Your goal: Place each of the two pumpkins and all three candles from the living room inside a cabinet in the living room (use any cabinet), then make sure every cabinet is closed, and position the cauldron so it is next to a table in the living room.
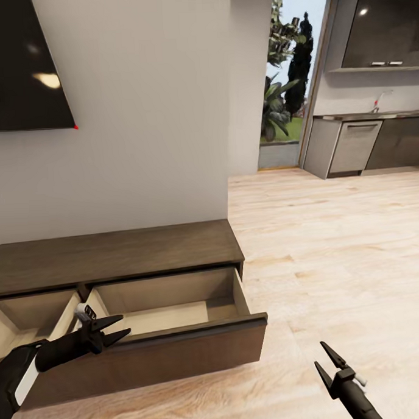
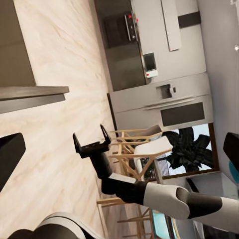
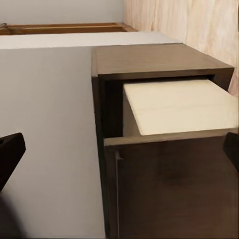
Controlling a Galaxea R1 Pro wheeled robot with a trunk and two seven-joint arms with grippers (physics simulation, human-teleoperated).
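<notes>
The cabinet [image 1: 114, 253] is a long, low dark-brown unit against the white wall. Both of its pull-out fronts stand open. The right drawer [image 1: 179, 354] is pulled far out, and its pale beige inside [image 1: 171, 315] holds nothing that I can see. The left drawer [image 1: 19, 315] is partly hidden by my arm. My left gripper [image 1: 114, 328] hangs open over the right drawer's front edge. My right gripper [image 1: 323, 360] [image 2: 91, 140] is open above the floor, to the right of the cabinet [image 3: 159, 59]. Pumpkins, candles, cauldron and table are out of view.
A dark TV [image 1: 20, 59] hangs above the cabinet. Pale wood floor [image 1: 333, 247] stretches right toward a doorway [image 1: 292, 78] and grey kitchen units [image 1: 353, 145]. Wooden chairs [image 2: 134, 149] appear behind my right arm in the left wrist view.
</notes>
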